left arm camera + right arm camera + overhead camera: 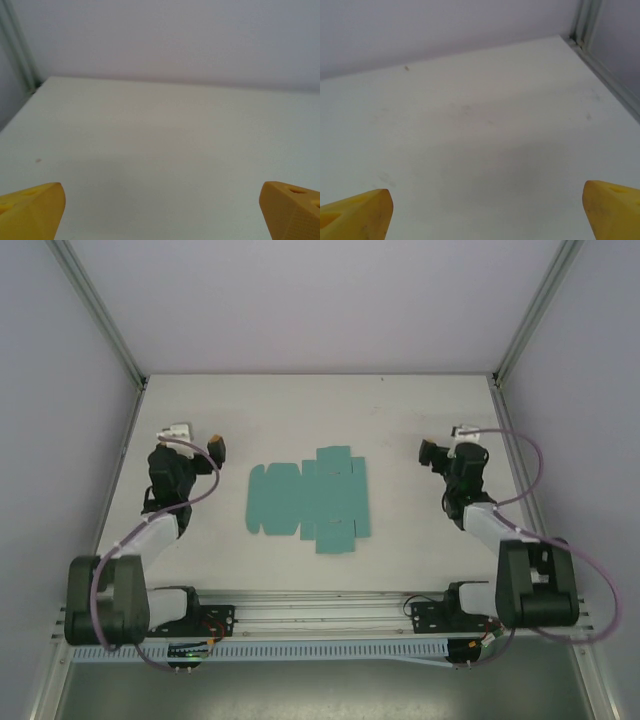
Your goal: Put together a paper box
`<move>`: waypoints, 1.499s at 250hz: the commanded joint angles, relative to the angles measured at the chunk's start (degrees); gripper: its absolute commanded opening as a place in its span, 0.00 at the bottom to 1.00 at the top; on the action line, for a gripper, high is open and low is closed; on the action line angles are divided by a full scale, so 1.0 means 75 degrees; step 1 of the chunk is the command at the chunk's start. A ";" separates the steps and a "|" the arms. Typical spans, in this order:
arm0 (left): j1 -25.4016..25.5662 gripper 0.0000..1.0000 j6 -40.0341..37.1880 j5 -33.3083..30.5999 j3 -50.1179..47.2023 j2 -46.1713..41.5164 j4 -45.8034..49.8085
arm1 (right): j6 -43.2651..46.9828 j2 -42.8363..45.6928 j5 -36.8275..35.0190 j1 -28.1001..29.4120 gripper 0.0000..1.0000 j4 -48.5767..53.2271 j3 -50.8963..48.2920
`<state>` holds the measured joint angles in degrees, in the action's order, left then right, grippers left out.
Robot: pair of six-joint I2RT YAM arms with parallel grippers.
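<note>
One paper box (pixel 308 498), a flat teal die-cut sheet, lies at the centre of the worktop (pixel 400 410). It sits between the left hand (pixel 217 448) at centre left and the right hand (pixel 432 452) at centre right, apart from both. Both hands are spread wide, their yellow fingers (pixel 32 210) over bare worktop, holding nothing.

The box (pixel 308 498) lies flat as an unfolded teal sheet with flaps, near the middle of the white counter (pixel 320 410). The left claw (pixel 214 448) sits off the sheet's left side and the right claw (pixel 432 452) off its right, both clear of the card. The left arm (pixel 160 530) and right arm (pixel 485 520) fold back to bases on a rail (pixel 320 600) at the near edge.
</note>
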<state>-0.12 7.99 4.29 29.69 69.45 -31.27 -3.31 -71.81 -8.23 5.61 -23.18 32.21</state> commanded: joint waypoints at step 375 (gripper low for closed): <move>0.1237 0.48 0.2553 0.4920 0.1360 0.2597 0.3788 | -0.3754 -0.3812 0.4913 0.2288 0.71 0.3019 0.1844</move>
<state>8.45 26.61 34.50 38.68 88.77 1.23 -32.10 -98.17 29.89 22.48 -1.10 47.00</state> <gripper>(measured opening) 0.599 0.712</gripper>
